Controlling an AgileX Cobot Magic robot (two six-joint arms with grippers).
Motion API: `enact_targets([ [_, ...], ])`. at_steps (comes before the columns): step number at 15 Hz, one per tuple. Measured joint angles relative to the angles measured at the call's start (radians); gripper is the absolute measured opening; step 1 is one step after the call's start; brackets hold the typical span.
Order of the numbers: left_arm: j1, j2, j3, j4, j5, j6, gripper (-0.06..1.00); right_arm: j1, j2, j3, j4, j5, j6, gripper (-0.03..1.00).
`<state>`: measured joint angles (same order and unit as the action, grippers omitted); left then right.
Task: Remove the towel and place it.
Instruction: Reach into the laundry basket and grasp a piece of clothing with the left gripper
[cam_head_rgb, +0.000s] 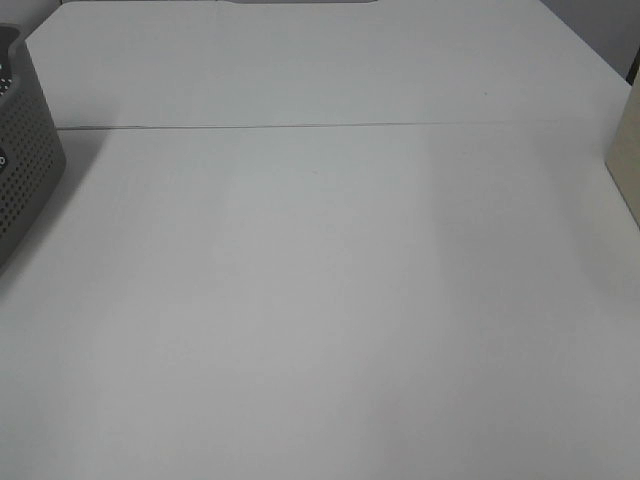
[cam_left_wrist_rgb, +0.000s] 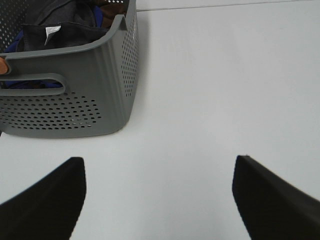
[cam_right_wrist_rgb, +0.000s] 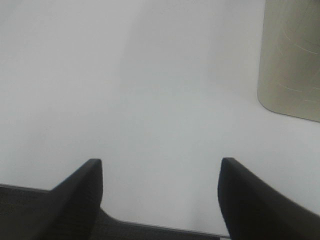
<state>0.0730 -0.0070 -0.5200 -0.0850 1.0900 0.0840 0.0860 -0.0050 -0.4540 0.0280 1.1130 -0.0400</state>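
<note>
The left gripper (cam_left_wrist_rgb: 157, 162) hangs over the white table (cam_left_wrist_rgb: 210, 90), jaws spread wide with nothing between them. The right gripper (cam_right_wrist_rgb: 161, 162) stands less wide and empty. The high camera catches neither gripper. Beyond the left gripper stands the grey perforated basket (cam_left_wrist_rgb: 75, 100). Only the left wrist view looks into it, where the towel (cam_left_wrist_rgb: 80, 35) lies bunched and dark, so its long axis cannot be told. A beige object (cam_right_wrist_rgb: 292, 55) sits beyond the right gripper.
</note>
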Motion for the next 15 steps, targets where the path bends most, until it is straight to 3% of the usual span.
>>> enact_targets([
  [9, 0.0, 0.0, 0.0, 0.0, -0.001, 0.0, 0.76, 0.0, 0.0, 0.0, 0.0, 0.0, 0.0, 0.64],
  [15, 0.0, 0.0, -0.053, 0.03, -0.06, 0.0, 0.76, 0.0, 0.0, 0.0, 0.0, 0.0, 0.0, 0.64],
])
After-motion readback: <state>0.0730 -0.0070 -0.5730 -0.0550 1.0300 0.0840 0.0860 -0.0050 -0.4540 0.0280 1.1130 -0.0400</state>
